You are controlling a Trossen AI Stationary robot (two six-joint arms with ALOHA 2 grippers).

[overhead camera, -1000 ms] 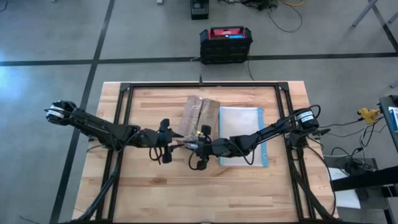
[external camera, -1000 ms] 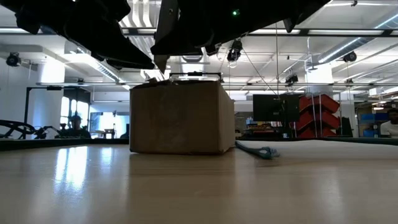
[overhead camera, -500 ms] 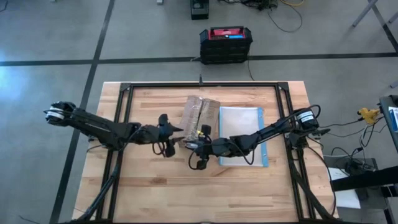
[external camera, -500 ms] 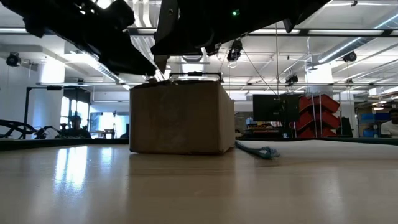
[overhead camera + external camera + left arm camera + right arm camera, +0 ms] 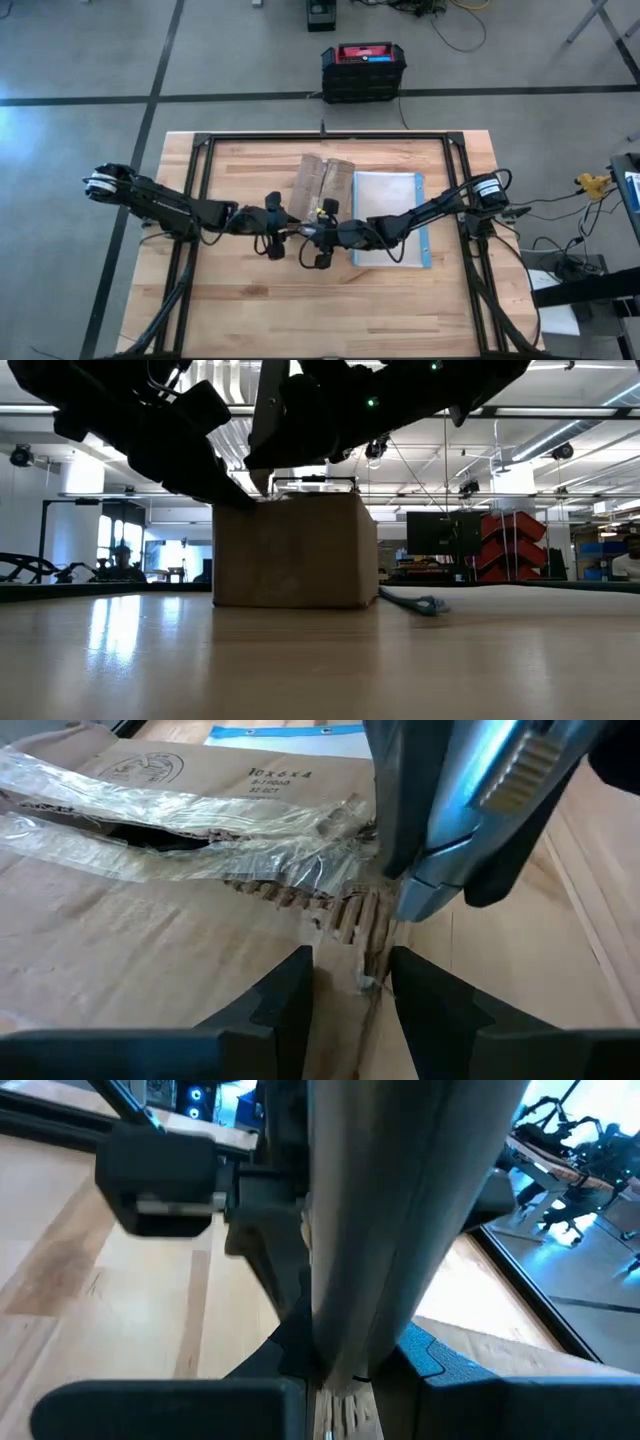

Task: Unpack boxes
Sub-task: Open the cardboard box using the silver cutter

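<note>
A brown cardboard box [image 5: 322, 183] stands on its base mid-table, its top seam covered with torn clear tape [image 5: 150, 815]. My left gripper [image 5: 283, 218] is open at the box's near top edge, its fingers on either side of the ragged cardboard [image 5: 350, 925]. My right gripper [image 5: 318, 232] is shut on a long grey tool [image 5: 450, 810] just beside it. The tool's tip meets the torn end of the seam. A flat clear pouch [image 5: 392, 205] with a blue edge lies to the right of the box. My left gripper: I cannot tell whether its fingers [image 5: 285, 1005] touch the box top. My right gripper pinches the grey tool's shaft [image 5: 350, 1350] between its two fingers, which lie across it. The tool is lifted clear of the table, and its tip [image 5: 405, 900] rests against the torn cardboard at the seam's near end.
A black frame [image 5: 200, 170] runs around the table's left, far and right sides. A black-and-red case [image 5: 363, 70] sits on the floor beyond the far edge. Bare wood [image 5: 300, 300] spans the near half of the table.
My left gripper has moved toward the table's right, from a short way off the box up to its near top edge, and has dropped a little. My right gripper with the tool has stayed at the seam.
</note>
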